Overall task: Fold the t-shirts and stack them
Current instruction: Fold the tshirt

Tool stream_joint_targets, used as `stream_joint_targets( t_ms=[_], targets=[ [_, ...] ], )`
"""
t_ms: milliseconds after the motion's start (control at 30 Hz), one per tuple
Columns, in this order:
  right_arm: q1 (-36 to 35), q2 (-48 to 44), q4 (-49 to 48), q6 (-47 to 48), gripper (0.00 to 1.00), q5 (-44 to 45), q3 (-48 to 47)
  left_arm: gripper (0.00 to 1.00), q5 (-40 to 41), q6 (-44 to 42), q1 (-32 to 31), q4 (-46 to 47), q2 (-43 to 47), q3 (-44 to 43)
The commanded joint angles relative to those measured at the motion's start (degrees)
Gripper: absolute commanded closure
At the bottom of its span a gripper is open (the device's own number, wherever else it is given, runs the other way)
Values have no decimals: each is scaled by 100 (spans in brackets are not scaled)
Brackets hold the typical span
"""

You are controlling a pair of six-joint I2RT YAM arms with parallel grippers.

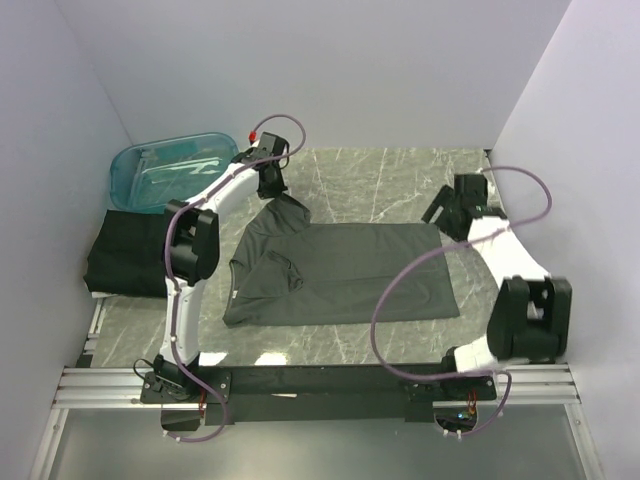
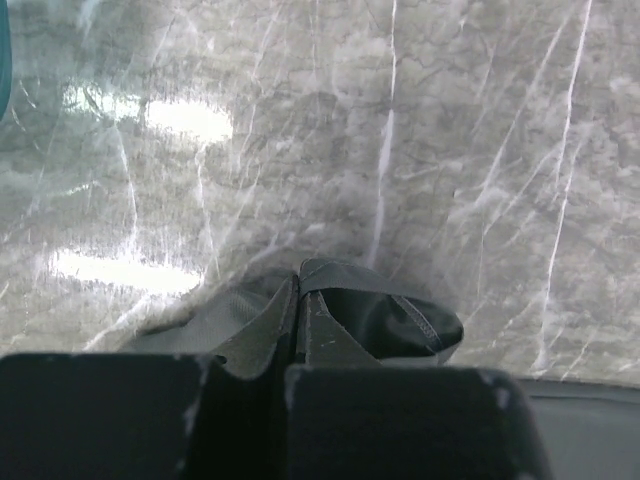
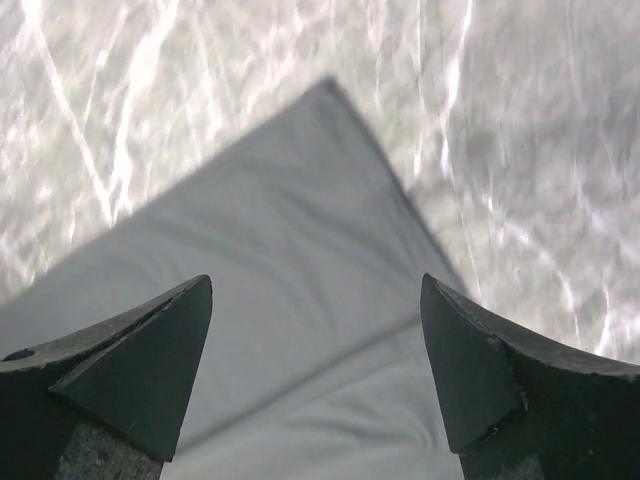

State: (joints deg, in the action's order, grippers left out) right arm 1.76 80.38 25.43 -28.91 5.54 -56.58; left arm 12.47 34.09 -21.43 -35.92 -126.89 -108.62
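A dark grey t-shirt (image 1: pixel 340 272) lies spread on the marble table, neck to the left, one sleeve folded over its front. My left gripper (image 1: pixel 272 186) is shut on the far sleeve at the shirt's upper left corner; the left wrist view shows the sleeve (image 2: pixel 400 315) pinched between the closed fingers (image 2: pixel 320 335). My right gripper (image 1: pixel 438 212) is open above the shirt's far right hem corner; in the right wrist view the hem corner (image 3: pixel 300 220) lies flat between the fingertips (image 3: pixel 470 340). A folded dark t-shirt (image 1: pixel 125 252) lies at the table's left edge.
A translucent teal tub (image 1: pixel 172 170) stands at the back left, behind the folded shirt. White walls close in the left, back and right sides. A metal rail (image 1: pixel 320 385) runs along the near edge by the arm bases.
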Motion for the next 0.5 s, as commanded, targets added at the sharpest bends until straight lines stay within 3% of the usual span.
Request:
stream_joint_targets(
  t_ms=[0,167,467],
  targets=[
    [-18,670,23,-62,10,500,-904,100,142,28,-72,217,419,191],
    [-18,1908,348,-28,14,773,-1838,100,291,107,-72,349,648,508],
    [-114,3686,1156,122,33,1116,-3456,100,283,212,-72,463,929,921]
  ],
)
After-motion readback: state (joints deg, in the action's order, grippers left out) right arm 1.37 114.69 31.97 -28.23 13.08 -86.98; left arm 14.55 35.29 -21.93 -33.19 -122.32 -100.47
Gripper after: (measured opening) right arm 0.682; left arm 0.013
